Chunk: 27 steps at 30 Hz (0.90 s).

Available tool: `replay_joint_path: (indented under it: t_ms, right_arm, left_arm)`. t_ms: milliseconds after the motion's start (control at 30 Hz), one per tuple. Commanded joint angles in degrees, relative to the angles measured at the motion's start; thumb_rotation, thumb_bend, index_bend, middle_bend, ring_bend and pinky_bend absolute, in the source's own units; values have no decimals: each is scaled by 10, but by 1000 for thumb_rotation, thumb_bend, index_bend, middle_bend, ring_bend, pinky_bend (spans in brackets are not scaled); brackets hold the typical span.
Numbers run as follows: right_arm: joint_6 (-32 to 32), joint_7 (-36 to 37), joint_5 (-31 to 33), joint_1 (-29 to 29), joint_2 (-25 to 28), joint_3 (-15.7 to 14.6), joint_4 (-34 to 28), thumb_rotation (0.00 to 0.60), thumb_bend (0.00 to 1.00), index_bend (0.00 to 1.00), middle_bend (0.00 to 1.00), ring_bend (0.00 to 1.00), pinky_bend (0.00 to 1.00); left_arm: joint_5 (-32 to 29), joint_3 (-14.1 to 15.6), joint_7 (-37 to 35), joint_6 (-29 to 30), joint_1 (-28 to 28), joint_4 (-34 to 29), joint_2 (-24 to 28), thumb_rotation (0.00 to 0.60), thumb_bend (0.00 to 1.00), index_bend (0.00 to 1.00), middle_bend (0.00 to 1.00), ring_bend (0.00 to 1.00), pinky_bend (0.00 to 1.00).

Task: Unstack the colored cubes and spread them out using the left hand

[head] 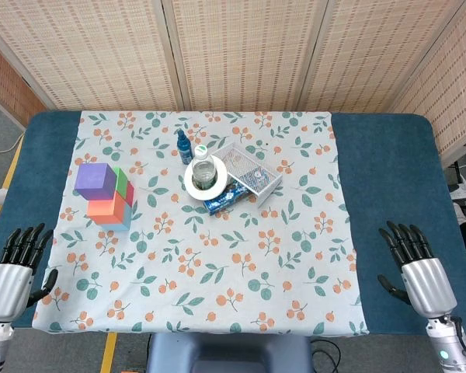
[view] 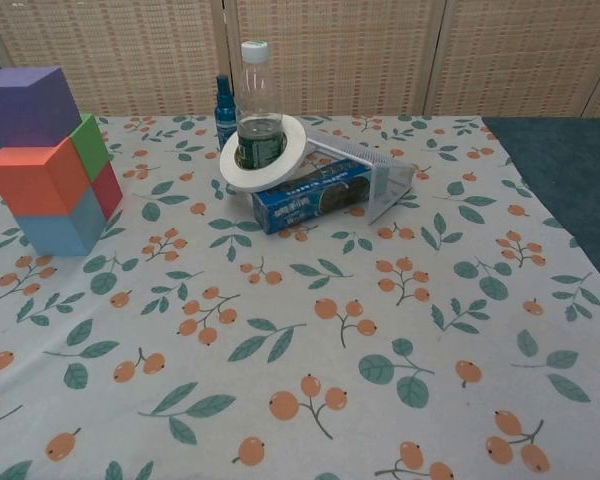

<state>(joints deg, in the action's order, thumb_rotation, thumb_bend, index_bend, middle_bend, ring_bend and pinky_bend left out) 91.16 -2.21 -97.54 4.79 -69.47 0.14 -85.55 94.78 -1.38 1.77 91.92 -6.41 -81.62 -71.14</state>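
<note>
A stack of colored cubes stands at the left of the floral cloth. A purple cube tops it. Under it sit an orange cube, a green cube, a red cube and a light blue cube at the bottom. My left hand hovers open at the table's near left edge, well short of the stack. At the near right edge my right hand is open too. Neither hand shows in the chest view.
Behind the middle of the cloth stand a clear bottle inside a white tape roll, a small blue bottle, a blue box and a tipped clear tray. Folding screens close off the back.
</note>
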Motion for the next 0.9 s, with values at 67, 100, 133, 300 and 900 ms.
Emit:
replay_joint_path:
  t_ms: [67, 100, 133, 300, 900]
  right_arm:
    - [1, 3, -1, -1, 2, -1, -3, 600, 129, 0, 0, 0, 0]
    - [2, 4, -1, -1, 3, -1, -4, 600, 129, 0, 0, 0, 0]
    - [3, 4, -1, -2, 4, -1, -4, 600, 129, 0, 0, 0, 0]
    - [1, 4, 0, -2, 8, -1, -6, 600, 129, 0, 0, 0, 0]
    - [-56, -26, 27, 9, 24, -7, -33, 600, 129, 0, 0, 0, 0]
  left_arm:
    - [-1, 1, -3, -6, -3, 4, -5, 600, 425, 0, 0, 0, 30]
    - [-2, 0, -6, -10, -6, 6, -7, 600, 425, 0, 0, 0, 30]
    - [-1, -1, -11, -13, -10, 8, -11, 600, 425, 0, 0, 0, 30]
    - [-29, -39, -61, -70, -62, 7, -12, 600, 423, 0, 0, 0, 31]
    - [-190, -152, 18, -270, -217, -19, -14, 600, 418, 0, 0, 0, 21]
